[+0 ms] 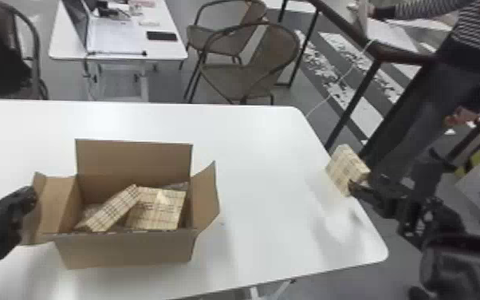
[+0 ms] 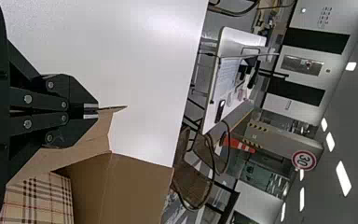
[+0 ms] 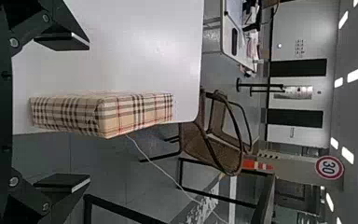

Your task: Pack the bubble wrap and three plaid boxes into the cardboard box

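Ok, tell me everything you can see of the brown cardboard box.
The brown cardboard box sits open and upright on the white table. Its back flap stands up; the right flap leans outward. The black left gripper pinches the left flap. Inside, one beige plaid box is tilted beside another.

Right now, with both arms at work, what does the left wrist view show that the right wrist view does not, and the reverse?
Left wrist view: the left claw, closed on a flap of the cardboard box, and a packed plaid box inside it.

Right wrist view: the right claw, open, one finger on either side of the loose plaid box at the table's edge.

Both: the white table, woven chairs, an orange-and-white cone and a round red-rimmed sign.
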You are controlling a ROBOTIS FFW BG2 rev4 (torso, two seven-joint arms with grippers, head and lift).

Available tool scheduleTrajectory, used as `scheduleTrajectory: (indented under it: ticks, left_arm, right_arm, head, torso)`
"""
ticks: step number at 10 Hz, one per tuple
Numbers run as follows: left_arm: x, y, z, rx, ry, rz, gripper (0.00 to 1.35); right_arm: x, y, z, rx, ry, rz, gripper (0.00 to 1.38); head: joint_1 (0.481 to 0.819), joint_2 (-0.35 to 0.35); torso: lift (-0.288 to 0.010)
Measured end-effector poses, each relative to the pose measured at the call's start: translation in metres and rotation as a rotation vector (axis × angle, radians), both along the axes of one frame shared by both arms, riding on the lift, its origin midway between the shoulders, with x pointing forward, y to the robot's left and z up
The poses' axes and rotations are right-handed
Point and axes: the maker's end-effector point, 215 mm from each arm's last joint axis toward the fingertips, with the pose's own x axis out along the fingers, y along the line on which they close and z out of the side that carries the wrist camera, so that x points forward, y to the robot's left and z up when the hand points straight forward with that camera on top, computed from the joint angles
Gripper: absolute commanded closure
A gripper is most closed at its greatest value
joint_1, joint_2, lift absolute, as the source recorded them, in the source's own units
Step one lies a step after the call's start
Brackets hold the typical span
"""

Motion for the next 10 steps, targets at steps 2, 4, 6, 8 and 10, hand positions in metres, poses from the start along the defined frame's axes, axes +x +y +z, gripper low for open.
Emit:
scheduleTrajectory:
  ticks: [2, 4, 6, 8, 10]
  left_arm:
    - [0.0, 0.0, 0.001, -0.001, -0.003, -0.001, 1.22]
    - [0.001, -0.001, 0.002, -0.002, -0.006, -0.002, 1.22]
    - [0.0, -0.001, 0.002, -0.005, -0.009, -0.003, 1.22]
    - [-0.001, 0.0, 0.002, -0.008, -0.012, -0.004, 1.22]
    - [-0.003, 0.002, 0.0, -0.008, -0.012, -0.001, 1.22]
  right_arm:
    - [0.003, -0.008, 0.003, -0.015, 0.003, 0.011, 0.28]
    - [0.006, -0.011, -0.002, 0.0, 0.0, 0.027, 0.28]
    - [0.009, -0.005, -0.017, 0.031, -0.02, 0.022, 0.28]
    - [0.015, 0.006, -0.026, 0.048, -0.045, 0.029, 0.28]
    - [0.024, 0.016, -0.026, 0.045, -0.065, 0.039, 0.29]
  head:
    - [0.695, -0.296]
    - [0.695, -0.299]
    - [0.695, -0.294]
    - [0.695, -0.28]
    - [0.695, -0.268]
  torso:
    - [-0.132]
    - [-0.132]
    - [-0.132]
    - [-0.132]
    - [-0.132]
